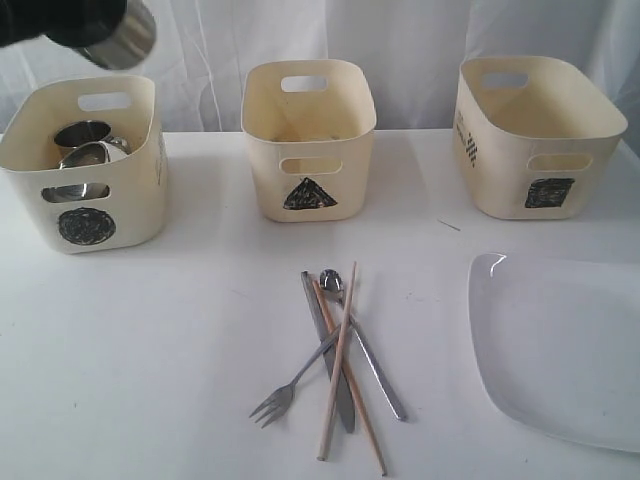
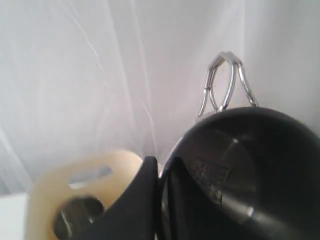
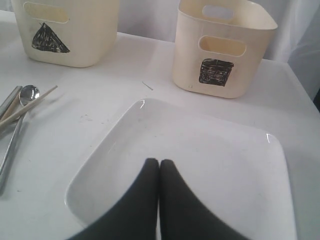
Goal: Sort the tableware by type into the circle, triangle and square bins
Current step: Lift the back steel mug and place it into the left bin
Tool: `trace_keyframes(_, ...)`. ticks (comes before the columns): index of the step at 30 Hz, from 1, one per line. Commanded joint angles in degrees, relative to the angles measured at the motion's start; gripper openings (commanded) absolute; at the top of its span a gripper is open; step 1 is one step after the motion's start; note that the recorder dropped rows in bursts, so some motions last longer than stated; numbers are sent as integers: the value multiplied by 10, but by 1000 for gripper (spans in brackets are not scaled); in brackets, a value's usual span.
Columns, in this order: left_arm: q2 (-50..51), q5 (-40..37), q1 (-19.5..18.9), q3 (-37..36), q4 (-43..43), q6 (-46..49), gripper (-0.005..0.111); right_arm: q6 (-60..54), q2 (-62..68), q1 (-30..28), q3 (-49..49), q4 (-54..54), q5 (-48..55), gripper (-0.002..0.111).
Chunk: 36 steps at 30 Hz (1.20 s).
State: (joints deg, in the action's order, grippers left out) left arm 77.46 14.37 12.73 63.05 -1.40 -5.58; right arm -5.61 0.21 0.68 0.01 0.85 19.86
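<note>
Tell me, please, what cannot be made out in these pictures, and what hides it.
- The left gripper: cut off by the exterior view's top edge; the steel mug it grips fills the left wrist view.
- The circle bin: its wall hides how many pieces lie inside, exterior view.
- The plate: runs off the exterior view's right edge.
- The right gripper: shut over the plate; contact unclear, right wrist view.

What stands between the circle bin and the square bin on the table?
The triangle bin stands between the circle bin and the square bin, with bare table on either side of it. The exterior view shows this.
</note>
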Motion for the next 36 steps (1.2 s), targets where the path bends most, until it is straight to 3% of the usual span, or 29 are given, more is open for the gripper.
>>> trace_keyframes(1,58,151,-38,0,-2,86,0,1,-2,4,0,-5,-2,0)
trace_keyframes(4,123,265,-55,3,-2,136,0,1,-2,4,0,-5,-2,0)
trace_keyframes(6,171,289,-62,15,-2,166,0,1,-2,4,0,-5,-2,0)
trace_keyframes(14,289,214,-80,75,0,118,3,1,-2,4,0,-5,-2,0)
trace_keyframes(23,328,143,-80,126,-6,40,40,1,-2,4,0,-5,-2,0)
trace_keyframes(26,320,145,-80,131,-6,42,45,1,-2,4,0,-5,-2,0)
trace_keyframes(29,290,135,-80,131,-6,56,46,1,-2,4,0,-5,-2,0)
trace_keyframes(32,238,72,-80,131,-6,60,44,1,-2,4,0,-5,-2,0)
trace_keyframes(34,196,13,-80,131,-6,59,32,1,-2,4,0,-5,-2,0)
trace_keyframes(36,150,-51,-80,130,-6,81,9,1,-2,4,0,-5,-2,0)
